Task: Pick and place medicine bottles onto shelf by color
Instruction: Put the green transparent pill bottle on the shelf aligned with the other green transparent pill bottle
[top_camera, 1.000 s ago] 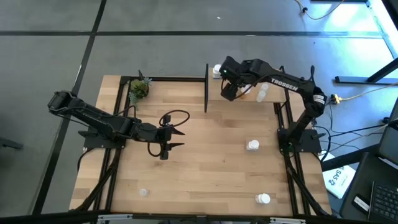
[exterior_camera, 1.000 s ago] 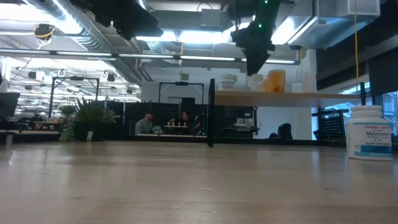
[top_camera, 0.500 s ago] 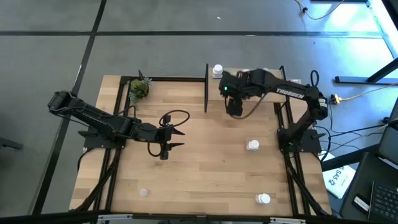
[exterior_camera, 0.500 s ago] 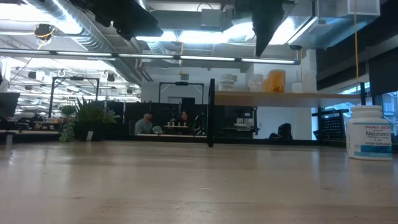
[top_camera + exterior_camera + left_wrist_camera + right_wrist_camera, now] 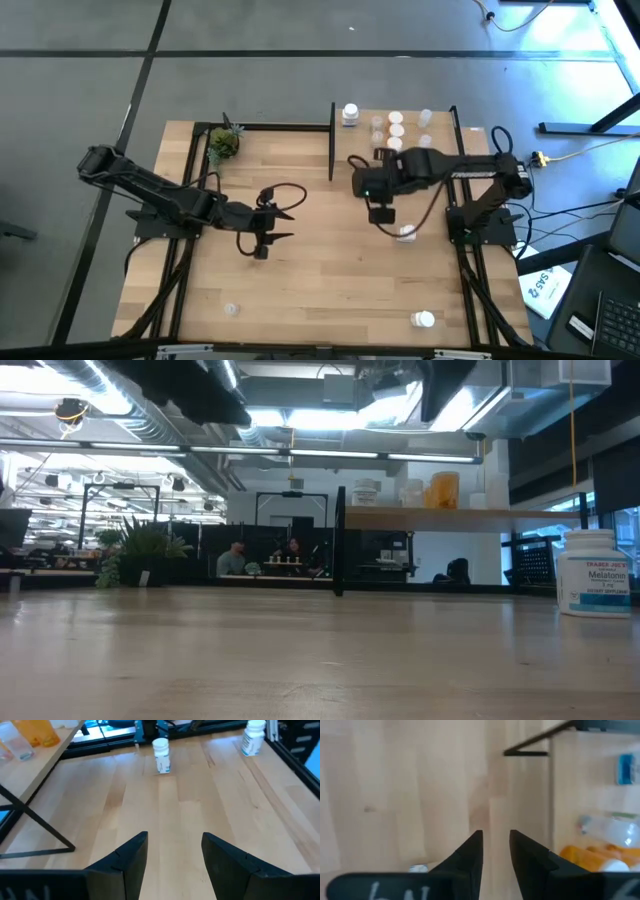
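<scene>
Medicine bottles (image 5: 396, 118): several already standing on the shelf (image 5: 440, 140) at the far right of the table, white, clear and orange, with three left down on the tabletop (image 5: 320, 280). Nearest of those, a white bottle (image 5: 406, 233), upright, just beside the right gripper (image 5: 382, 213), which hangs above the wood a little to one side of it. Right fingers (image 5: 470, 855) drawn near together, a narrow gap between, nothing held. Left gripper (image 5: 285, 224) parked over the middle of the table, fingers (image 5: 127, 857) spread and empty, well apart from any bottle. Second white bottle (image 5: 424, 320) near the front right edge; a small pale one (image 5: 231, 309) at the front left. Likely next: a pick of the nearest white bottle. Main risk: coming down with so narrow a gap, striking the cap or shoulder instead of straddling the body, and tipping a light bottle that would then roll. Also possible: a pinch too high on the cap, letting the bottle swing or slip on the way up. At the shelf, crowded rows leave little room; a careless set-down could knock a neighbour over or put white among the clear or orange ones.
</scene>
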`<action>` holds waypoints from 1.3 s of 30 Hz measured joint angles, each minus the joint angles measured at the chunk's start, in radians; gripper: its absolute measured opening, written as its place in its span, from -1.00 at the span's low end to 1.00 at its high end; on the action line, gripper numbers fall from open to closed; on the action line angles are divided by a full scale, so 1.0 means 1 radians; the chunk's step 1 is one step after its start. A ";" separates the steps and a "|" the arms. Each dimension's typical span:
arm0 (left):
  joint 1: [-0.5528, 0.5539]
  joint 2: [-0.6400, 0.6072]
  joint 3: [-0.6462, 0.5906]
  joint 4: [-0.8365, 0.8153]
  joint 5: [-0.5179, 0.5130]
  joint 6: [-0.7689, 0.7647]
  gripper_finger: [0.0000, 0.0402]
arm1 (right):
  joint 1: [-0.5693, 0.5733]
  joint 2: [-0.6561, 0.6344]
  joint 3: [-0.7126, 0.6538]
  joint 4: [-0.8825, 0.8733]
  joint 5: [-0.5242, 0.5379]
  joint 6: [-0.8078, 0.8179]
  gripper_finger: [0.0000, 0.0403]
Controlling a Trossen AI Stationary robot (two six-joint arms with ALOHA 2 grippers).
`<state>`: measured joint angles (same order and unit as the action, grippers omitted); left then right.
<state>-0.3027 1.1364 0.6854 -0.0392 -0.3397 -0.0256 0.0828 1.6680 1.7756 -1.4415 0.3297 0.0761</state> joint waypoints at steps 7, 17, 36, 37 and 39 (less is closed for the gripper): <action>-0.105 -0.011 0.159 -0.347 -0.089 -0.099 -0.10 | 0.127 0.000 0.000 0.013 0.000 0.053 -0.51; -0.323 -0.010 0.198 -0.503 -0.096 -0.363 -0.10 | 0.294 0.000 -0.001 0.148 -0.063 0.126 -0.51; -0.703 0.188 0.198 -0.548 0.057 -0.653 -0.10 | 0.386 0.032 -0.001 0.446 -0.053 0.129 -0.51; -0.714 0.205 0.198 -0.545 0.068 -0.666 -0.10 | 0.386 0.036 -0.001 0.452 -0.051 0.129 -0.51; -0.735 0.230 0.198 -0.534 0.091 -0.697 -0.10 | 0.386 0.044 -0.001 0.467 -0.050 0.130 -0.51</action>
<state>-1.0374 1.3668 0.8837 -0.5734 -0.2491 -0.7223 0.4683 1.7125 1.7744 -0.9749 0.2792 0.2066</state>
